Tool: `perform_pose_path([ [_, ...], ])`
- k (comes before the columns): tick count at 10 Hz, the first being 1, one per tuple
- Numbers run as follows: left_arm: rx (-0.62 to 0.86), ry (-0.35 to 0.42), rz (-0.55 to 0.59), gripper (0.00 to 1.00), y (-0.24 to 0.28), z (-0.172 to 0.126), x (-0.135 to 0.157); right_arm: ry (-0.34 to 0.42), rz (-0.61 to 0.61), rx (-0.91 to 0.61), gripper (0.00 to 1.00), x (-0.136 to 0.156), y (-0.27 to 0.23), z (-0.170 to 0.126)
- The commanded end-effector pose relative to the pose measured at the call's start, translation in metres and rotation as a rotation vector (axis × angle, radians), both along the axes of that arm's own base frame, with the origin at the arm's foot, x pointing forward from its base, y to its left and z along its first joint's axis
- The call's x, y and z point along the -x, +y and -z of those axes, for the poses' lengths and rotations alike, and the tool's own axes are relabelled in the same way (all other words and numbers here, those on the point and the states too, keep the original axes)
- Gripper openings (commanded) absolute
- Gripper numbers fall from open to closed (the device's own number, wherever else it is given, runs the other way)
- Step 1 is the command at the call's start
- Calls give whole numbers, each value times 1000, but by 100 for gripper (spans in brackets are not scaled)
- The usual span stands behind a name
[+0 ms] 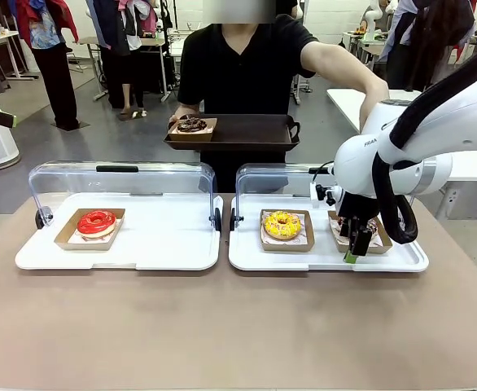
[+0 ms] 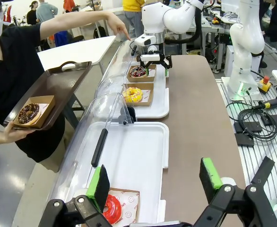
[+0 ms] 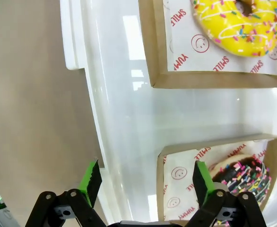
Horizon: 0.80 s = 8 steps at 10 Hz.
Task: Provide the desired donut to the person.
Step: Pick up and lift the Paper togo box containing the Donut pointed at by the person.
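Half lined up, hovers with right gripper (image 3: 146,176) spread open over cardboard tray (image 3: 214,144) rim, sprinkled donut (image 3: 245,175) offset just beyond one side.

Raised clear lids (image 1: 116,181) block far side of white trays (image 1: 165,236), near side open, tabletop (image 1: 222,326) bare in front

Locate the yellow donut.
The yellow donut sits, front view, on the right-hand white tray, left of the sprinkled chocolate donut where the right gripper hovers.
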<state>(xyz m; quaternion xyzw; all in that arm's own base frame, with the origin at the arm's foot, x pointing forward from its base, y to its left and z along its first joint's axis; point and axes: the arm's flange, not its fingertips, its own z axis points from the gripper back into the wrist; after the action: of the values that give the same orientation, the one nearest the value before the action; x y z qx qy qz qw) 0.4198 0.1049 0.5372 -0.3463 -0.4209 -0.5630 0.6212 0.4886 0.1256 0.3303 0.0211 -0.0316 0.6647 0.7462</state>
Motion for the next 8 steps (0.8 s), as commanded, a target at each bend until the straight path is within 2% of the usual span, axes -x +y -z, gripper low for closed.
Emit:
perform_pose_path([
  [1,14,-15,2,100,0,-2,0,5,-31,-8,100,-12,1,4],
  [4,14,-15,2,100,0,-2,0,8,-28,-10,100,-14,-2,6],
  [5,14,-15,2,100,0,-2,0,5,-38,-13,43,-14,-4,7],
  [6,14,-15,2,100,0,-2,0,7,-40,-16,43,-14,-5,8],
  [7,14,-15,2,100,0,-2,0,8,-39,-21,0,-15,-5,8],
  [8,14,-15,2,100,0,-2,0,10,-41,-22,37,-15,-6,8],
])
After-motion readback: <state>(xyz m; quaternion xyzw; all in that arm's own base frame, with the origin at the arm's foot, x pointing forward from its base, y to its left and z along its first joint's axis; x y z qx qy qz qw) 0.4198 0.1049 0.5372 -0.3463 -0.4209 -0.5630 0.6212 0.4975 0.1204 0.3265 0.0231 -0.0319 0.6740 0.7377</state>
